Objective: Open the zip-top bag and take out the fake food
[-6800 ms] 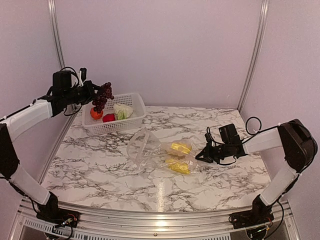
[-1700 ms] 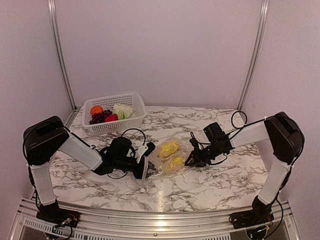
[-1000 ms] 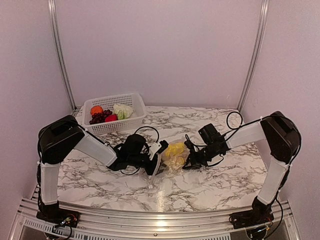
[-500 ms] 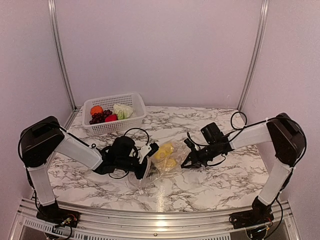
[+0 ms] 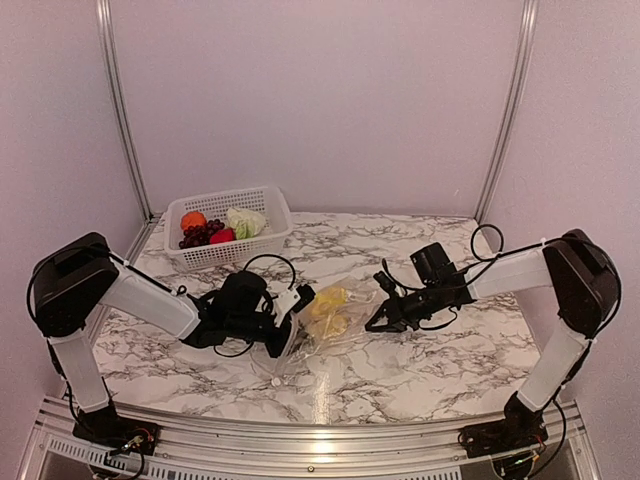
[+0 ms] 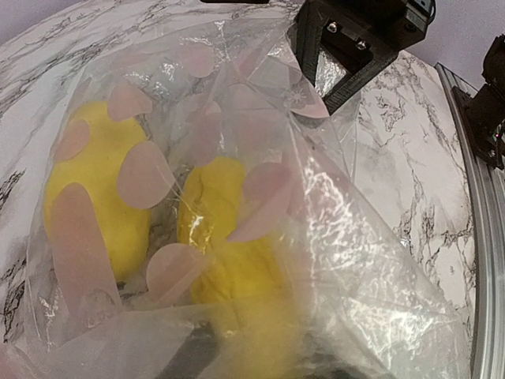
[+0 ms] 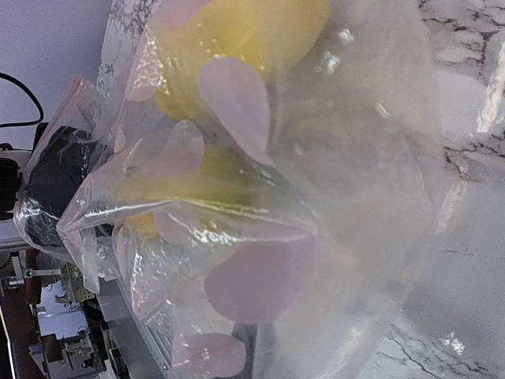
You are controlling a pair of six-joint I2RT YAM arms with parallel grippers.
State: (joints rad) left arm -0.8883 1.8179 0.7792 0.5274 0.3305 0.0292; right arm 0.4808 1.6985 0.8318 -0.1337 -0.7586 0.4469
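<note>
1. At the back left of the marble desk (image 5: 430, 365) stands a white mesh basket (image 5: 232, 256). It holds an orange piece (image 5: 193, 219), dark grapes (image 5: 200, 236), a red piece (image 5: 222, 236) and a pale leafy piece (image 5: 245, 221).
2. The left arm lies low across the desk, with the left pincer (image 5: 292, 312) at the left end of the zip-top bag (image 5: 347, 322). Plastic drapes over the pincer. Its wrist camera looks through that film, and only a dark blur shows at the bottom of that view, so I cannot tell whether its fingers are apart or together.
3. The bag sits near the middle of the desk, stretched between the two arms and crumpled, with its lower left part on the marble.
4. Two yellow pieces (image 5: 327, 306) are inside the bag, side by side with a gap between them.
5. The right pincer (image 5: 376, 308) is clamped on the bag's right end, with film bunched at its black fingers (image 6: 316, 47).
</note>
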